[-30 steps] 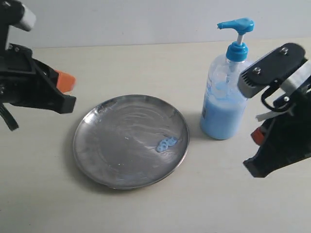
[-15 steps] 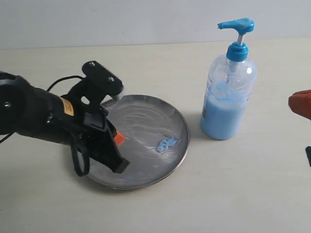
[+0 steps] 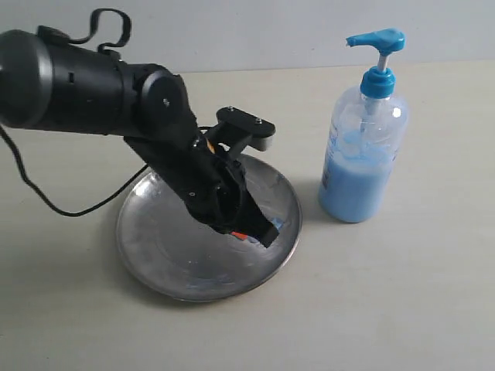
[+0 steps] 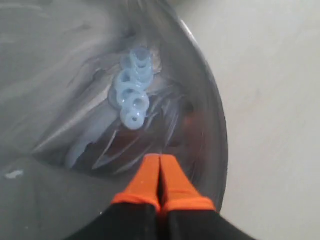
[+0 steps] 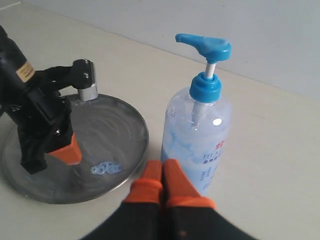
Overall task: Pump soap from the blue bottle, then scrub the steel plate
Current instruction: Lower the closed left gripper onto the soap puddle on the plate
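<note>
The steel plate (image 3: 155,247) lies at the table's middle, also seen as the steel plate (image 5: 125,125) and the steel plate (image 4: 45,60). Curly light-blue soap (image 4: 132,97) sits near its right rim; soap (image 5: 106,168) shows in the right wrist view too. My left gripper (image 3: 251,234) is shut and empty, its orange tips low over the plate just short of the soap. The left gripper (image 4: 160,160) points at the blobs. The blue bottle (image 3: 363,147) stands upright right of the plate. My right gripper (image 5: 162,165) is shut, empty, in front of the bottle (image 5: 197,135).
The left arm (image 3: 116,93) stretches from the upper left across the plate's middle. Bare beige tabletop (image 3: 387,309) lies around plate and bottle. The right arm is out of the exterior view.
The left arm has swung right across the plate, bringing its shut tips to the soap near the right rim. The right arm has left the exterior view.
</note>
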Motion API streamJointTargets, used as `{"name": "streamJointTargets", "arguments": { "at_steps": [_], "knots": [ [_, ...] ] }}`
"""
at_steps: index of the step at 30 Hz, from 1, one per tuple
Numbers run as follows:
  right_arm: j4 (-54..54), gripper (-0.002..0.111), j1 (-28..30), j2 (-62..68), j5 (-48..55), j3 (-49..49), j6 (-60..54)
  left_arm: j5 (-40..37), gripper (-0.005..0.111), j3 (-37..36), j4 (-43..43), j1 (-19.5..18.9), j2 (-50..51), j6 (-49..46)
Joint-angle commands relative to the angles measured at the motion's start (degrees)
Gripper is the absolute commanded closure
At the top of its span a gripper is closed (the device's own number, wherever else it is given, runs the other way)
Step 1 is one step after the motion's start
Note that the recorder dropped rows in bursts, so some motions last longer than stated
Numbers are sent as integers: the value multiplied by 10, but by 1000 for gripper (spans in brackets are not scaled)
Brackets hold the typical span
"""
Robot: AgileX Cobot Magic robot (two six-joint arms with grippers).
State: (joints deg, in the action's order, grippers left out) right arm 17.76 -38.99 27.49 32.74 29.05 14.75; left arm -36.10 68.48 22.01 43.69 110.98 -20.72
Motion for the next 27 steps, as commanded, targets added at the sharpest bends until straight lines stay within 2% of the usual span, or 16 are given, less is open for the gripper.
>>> {"name": "streamJointTargets", "arguments": {
  "at_steps": [1, 12, 27],
  "knots": [
    [5, 108, 0, -7, -16, -3, 3, -28, 107, 54, 9, 3, 50, -3],
    [5, 108, 0, -7, -28, -7, 3, -47, 107, 128, 6, 3, 127, 6],
    [5, 108, 0, -7, -38, -7, 3, -58, 107, 129, -79, 3, 128, 48]
  ]
}}
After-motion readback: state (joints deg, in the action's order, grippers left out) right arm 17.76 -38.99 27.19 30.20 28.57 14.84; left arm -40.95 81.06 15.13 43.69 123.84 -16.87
